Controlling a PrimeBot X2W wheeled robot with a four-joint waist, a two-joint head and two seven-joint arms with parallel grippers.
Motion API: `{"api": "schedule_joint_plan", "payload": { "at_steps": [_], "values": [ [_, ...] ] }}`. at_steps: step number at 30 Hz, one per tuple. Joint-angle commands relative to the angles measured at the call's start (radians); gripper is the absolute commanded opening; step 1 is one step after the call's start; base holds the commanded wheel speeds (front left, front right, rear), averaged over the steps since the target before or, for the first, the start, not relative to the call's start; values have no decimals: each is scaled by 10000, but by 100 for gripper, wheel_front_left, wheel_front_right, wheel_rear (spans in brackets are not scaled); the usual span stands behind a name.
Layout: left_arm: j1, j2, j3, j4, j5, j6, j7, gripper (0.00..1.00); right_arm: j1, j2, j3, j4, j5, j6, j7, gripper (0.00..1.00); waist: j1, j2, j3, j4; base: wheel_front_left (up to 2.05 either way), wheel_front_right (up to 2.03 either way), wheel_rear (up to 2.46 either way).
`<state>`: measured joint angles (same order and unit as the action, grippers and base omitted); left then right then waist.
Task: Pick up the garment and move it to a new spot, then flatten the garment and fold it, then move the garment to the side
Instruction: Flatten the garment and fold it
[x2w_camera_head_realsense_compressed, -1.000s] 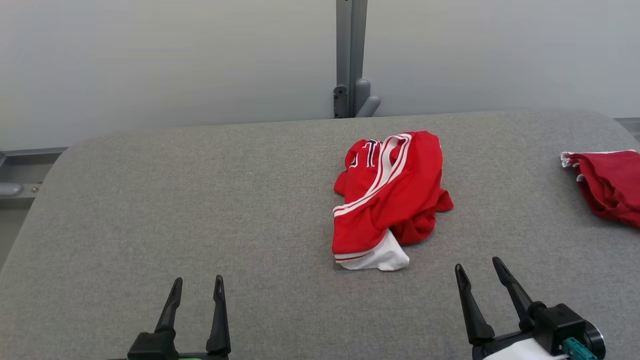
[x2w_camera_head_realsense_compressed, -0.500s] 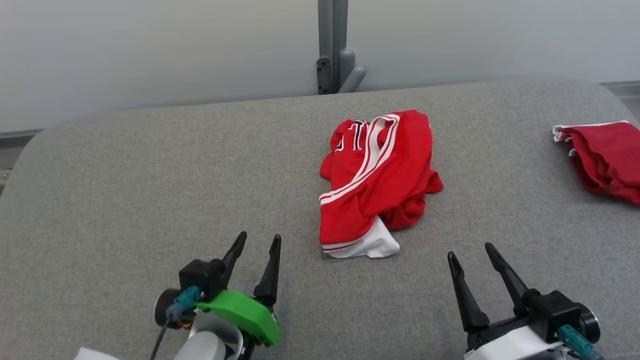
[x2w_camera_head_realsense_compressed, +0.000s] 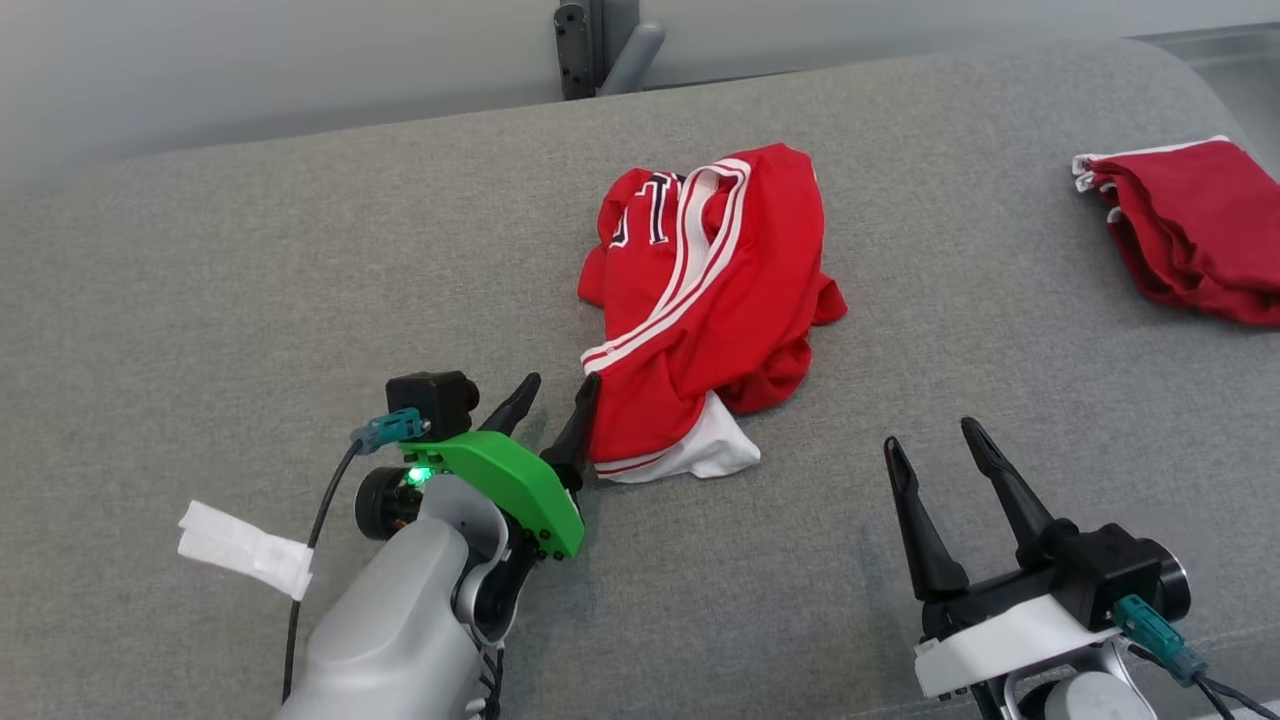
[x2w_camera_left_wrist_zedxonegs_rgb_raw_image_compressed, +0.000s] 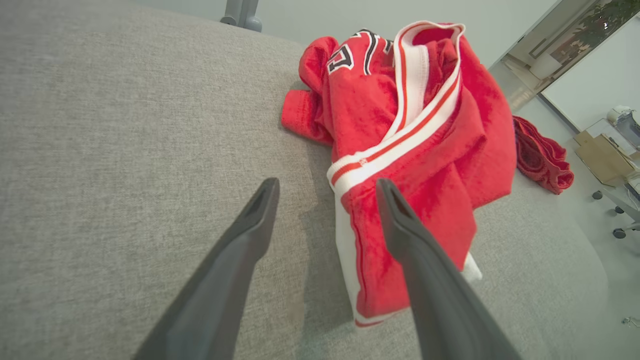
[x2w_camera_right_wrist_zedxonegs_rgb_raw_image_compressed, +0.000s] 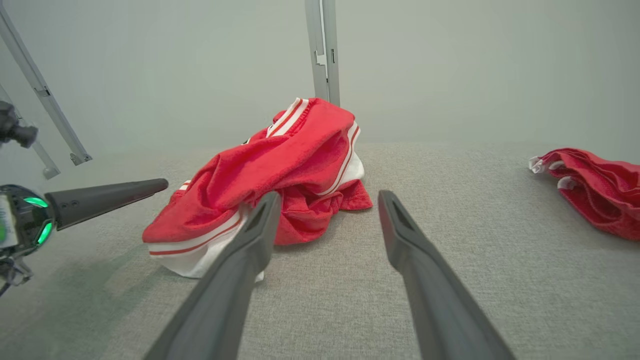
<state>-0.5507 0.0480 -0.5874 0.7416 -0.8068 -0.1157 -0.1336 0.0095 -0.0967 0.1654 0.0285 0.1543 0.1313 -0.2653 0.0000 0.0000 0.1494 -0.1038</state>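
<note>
- Step now, I think: the 1st one, the pick-up. The red jersey (x2w_camera_head_realsense_compressed: 720, 300) lies in a crumpled heap, not lifted yet.
- Where it is: mid of the gray counter (x2w_camera_head_realsense_compressed: 250, 280), a bit toward the far side. Its white hem end points at the robot.
- L end effector (x2w_camera_head_realsense_compressed: 561, 382): fingers wide apart, nothing in them. It sits low, right at the near-left edge of the jersey.
- In the L wrist view the striped edge runs btw the 2 fingers. One finger is over red cloth, the other over bare counter. Touching the cloth or not? Can't tell.
- R end effector (x2w_camera_head_realsense_compressed: 929, 436): fingers wide apart too, empty. It's near the jersey's near-right side but apart from it, w/ bare counter btw them.
- Another red garment (x2w_camera_head_realsense_compressed: 1190, 230) lies well apart, at the R edge of the counter.
- Next move, my guess: L goes down and fwd a little so the edge sits deep btw the fingers, then squeezes shut on the cloth. A thin pinch may slip out on the lift.
- R prob has to reach fwd and grab the other side, so both can carry the jersey to a new spot.
</note>
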Motion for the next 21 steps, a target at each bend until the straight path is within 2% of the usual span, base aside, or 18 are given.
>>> {"api": "schedule_joint_plan", "payload": {
  "at_steps": [1,6,7,8,9,10,17,21],
  "values": [
    [-335,47,-168,211,-176,-53,93,100,-163,38,-20,-13,17,-11,6,100,0,0,433,-381,0,0,0],
    [-752,47,-677,817,-476,42,222,100,-280,120,-14,20,13,-11,8,100,0,0,578,-545,0,0,0],
    [-829,43,-779,864,-493,7,217,85,-307,132,-25,28,6,-11,6,100,0,0,593,-567,0,0,0],
    [-890,44,-865,927,-519,-8,190,47,-325,150,-32,35,-1,-11,6,100,0,0,604,-584,0,0,0],
    [-932,49,-958,988,-567,-35,155,29,-336,165,-40,40,-5,-11,6,100,0,0,611,-599,0,0,0],
    [-939,46,-1019,1000,-689,-63,107,0,-337,175,-46,49,-8,-11,8,100,0,0,607,-613,0,0,0],
    [-1053,41,-1473,627,-1553,-165,28,0,-109,203,-163,174,-40,-11,6,100,0,0,285,-577,0,0,0],
    [-1150,37,-1650,-223,-2444,-162,291,0,-94,234,-116,204,14,-11,8,100,0,0,-57,-657,0,0,0]
  ]
}}
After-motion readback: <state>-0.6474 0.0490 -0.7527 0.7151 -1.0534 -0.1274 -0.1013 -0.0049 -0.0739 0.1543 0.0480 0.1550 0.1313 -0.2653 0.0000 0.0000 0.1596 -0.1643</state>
